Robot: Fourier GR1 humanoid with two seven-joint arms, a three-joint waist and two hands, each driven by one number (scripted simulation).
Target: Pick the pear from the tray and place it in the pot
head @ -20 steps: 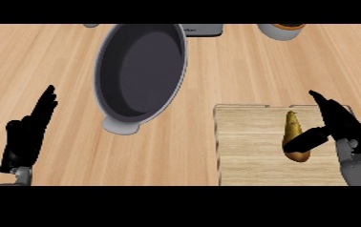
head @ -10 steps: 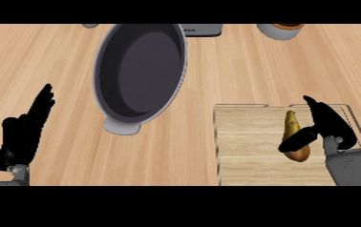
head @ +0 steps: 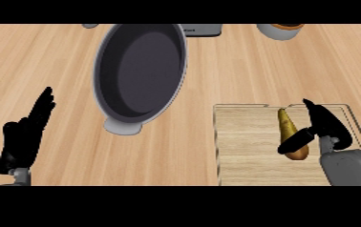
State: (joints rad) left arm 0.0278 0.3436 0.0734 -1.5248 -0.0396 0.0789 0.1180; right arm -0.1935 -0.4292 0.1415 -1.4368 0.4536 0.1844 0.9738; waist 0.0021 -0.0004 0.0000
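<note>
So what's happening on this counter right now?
The robot is after a pear that lies on a wooden tray. Its right hand is beside the pear, thumb against it and fingers not yet curled round it. The pot where the pear should go sits to the left with nothing in it. The left hand rests open at the left edge.

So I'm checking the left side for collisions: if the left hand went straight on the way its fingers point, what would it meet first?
Probably nothing close: the left hand points up and slightly right over bare counter. The pot sits just right of that line, though depth is unclear.
</note>
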